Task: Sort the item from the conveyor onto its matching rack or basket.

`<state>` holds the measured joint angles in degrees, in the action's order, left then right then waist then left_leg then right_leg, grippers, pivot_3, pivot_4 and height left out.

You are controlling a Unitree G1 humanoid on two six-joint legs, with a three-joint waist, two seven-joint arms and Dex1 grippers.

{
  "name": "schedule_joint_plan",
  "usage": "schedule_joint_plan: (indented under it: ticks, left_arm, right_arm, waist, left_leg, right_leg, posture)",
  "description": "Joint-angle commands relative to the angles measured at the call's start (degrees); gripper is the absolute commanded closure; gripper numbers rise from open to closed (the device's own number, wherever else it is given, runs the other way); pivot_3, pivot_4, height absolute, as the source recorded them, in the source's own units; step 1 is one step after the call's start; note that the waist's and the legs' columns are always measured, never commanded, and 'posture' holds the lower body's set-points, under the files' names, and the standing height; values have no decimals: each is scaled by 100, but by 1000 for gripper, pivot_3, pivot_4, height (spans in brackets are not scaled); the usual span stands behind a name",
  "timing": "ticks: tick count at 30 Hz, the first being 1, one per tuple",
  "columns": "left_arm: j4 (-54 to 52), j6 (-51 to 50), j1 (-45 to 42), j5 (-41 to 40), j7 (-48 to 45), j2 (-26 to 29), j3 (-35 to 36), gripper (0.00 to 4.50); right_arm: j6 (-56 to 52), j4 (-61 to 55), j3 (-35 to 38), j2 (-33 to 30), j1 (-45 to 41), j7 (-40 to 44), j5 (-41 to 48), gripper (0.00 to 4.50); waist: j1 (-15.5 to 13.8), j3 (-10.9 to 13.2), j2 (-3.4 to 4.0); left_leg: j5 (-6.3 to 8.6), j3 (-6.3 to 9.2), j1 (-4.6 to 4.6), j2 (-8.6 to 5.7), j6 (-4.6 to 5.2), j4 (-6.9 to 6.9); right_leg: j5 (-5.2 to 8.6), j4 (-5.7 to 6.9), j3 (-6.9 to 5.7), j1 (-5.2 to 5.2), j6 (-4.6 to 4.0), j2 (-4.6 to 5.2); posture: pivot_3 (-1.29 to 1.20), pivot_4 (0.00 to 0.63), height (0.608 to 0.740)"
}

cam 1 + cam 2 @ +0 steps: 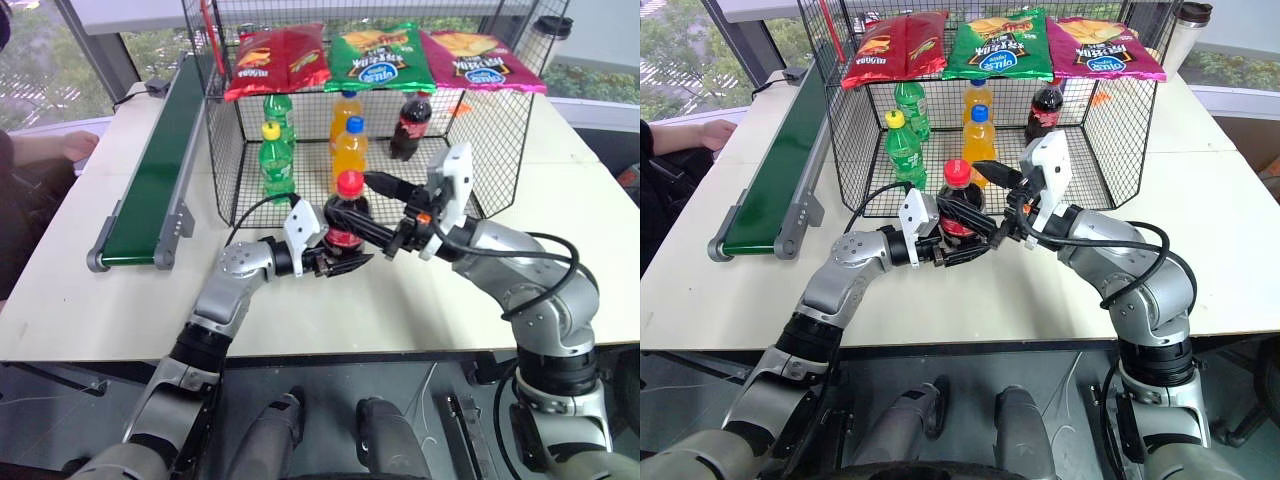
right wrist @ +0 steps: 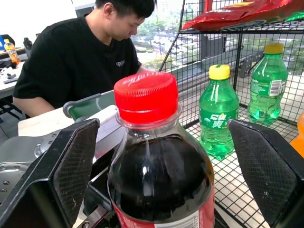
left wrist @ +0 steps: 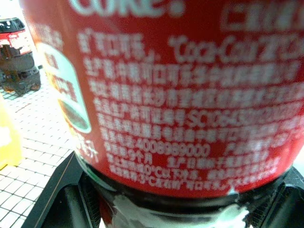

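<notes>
Cola bottle is standing upright in the middle of the head view, just in front of the open side of the black wire cage. Left pincer is reaching in from nine o'clock and is clenched on the bottle's red label, grasping it low on the body. Right pincer is coming from three o'clock with its two fingers spread wide, one on each side of the bottle's shoulder and red cap, not pressing on it. Inside the cage, green soda bottles, orange soda bottles and another cola bottle are standing on the grid floor at twelve o'clock. Chip bags are lying on the sloped shelf above. Conveyor is lying on the white desk at ten o'clock, and a person is sitting beyond it.
</notes>
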<state>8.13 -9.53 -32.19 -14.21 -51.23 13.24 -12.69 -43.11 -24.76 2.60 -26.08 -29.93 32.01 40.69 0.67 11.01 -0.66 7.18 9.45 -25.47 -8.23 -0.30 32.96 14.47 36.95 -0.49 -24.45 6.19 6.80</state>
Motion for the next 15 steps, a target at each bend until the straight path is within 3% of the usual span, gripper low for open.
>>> schedule_joint_plan:
  ticks: [1,6,7,15]
  left_arm:
    - [-327,133,-194,-63,-42,-32,62,1488]
    - [-363,102,-208,-58,3,-74,48,1488]
    - [-375,89,-205,-60,11,-79,48,1488]
    - [-412,118,-144,-14,51,-88,46,1488]
  right_arm:
    - [148,71,-17,-58,-186,48,-137,984]
    - [162,118,-84,-40,-201,150,-166,3187]
    - [168,124,-91,-37,-201,156,-181,3368]
    - [248,149,-121,9,-228,80,-334,3367]
  waist:
    - [-2,0,0]
    - [-1,0,0]
    - [-2,0,0]
    - [-2,0,0]
  left_leg:
    - [0,0,0,0,0,1]
    - [0,1,0,0,1,1]
    - [0,0,0,0,1,1]
    - [-1,0,0,-1,1,3]
  right_leg:
    - [0,0,0,0,1,0]
    - [-1,1,-1,0,2,-1]
    - [-1,1,-1,0,2,-1]
    - [-2,1,-1,1,3,-1]
  posture:
    - [0,150,738]
    - [0,150,738]
    - [0,150,738]
    - [0,150,738]
